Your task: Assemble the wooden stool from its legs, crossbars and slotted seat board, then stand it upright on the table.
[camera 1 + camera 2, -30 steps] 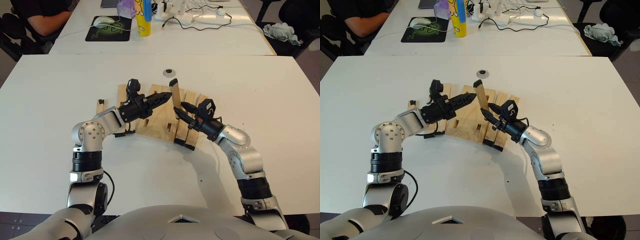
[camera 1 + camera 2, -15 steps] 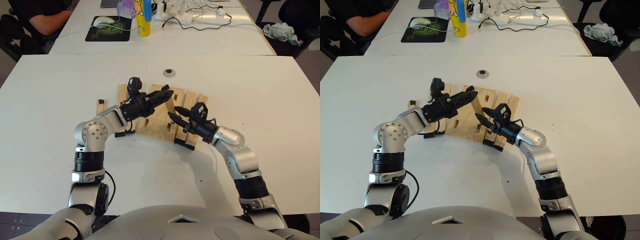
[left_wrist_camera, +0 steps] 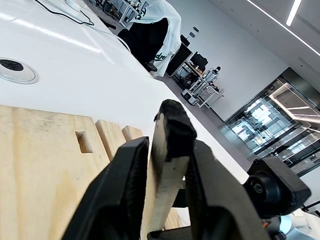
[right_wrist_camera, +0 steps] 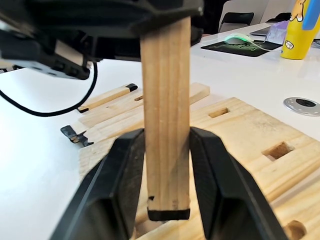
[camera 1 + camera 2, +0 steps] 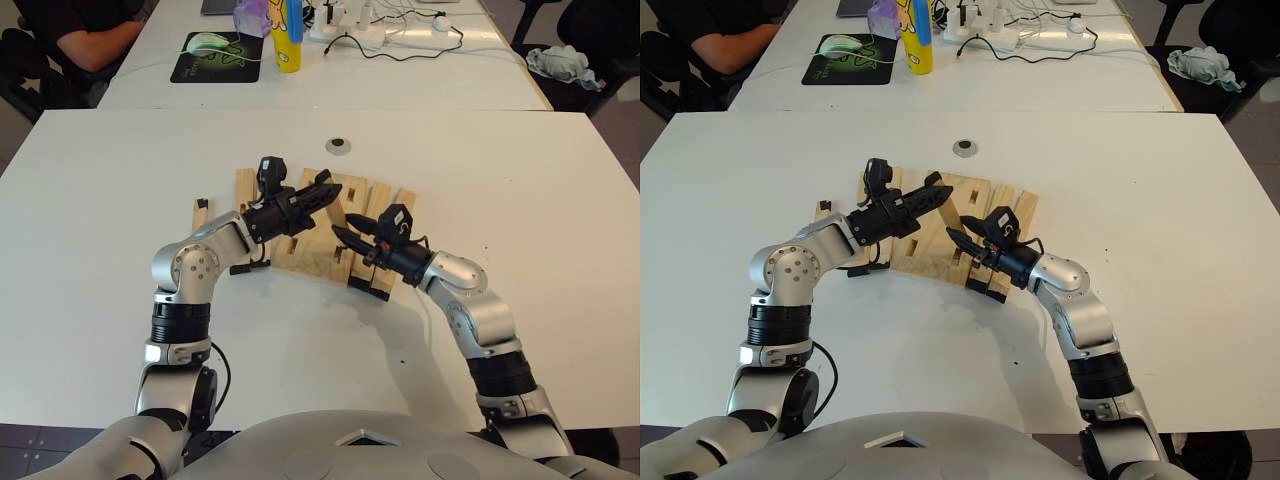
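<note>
head stereo: high, down over table (image 5: 100, 200) | wrists: close on leg (image 4: 165, 100)

Pale, grained wooden leg (image 4: 165, 100) — black-capped — black fingers (image 4: 122, 175), light seat board (image 4: 245, 130), white table (image 5: 90, 220).

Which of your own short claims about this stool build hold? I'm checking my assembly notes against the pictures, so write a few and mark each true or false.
1. The left gripper and right gripper both clamp one wooden leg. True.
2. The slotted seat board stands on edge. False: it lies flat on the table.
3. The leg carries a black end cap. True.
4. The yellow bottle stands beside the seat board. False: it stands on the far table.
</note>
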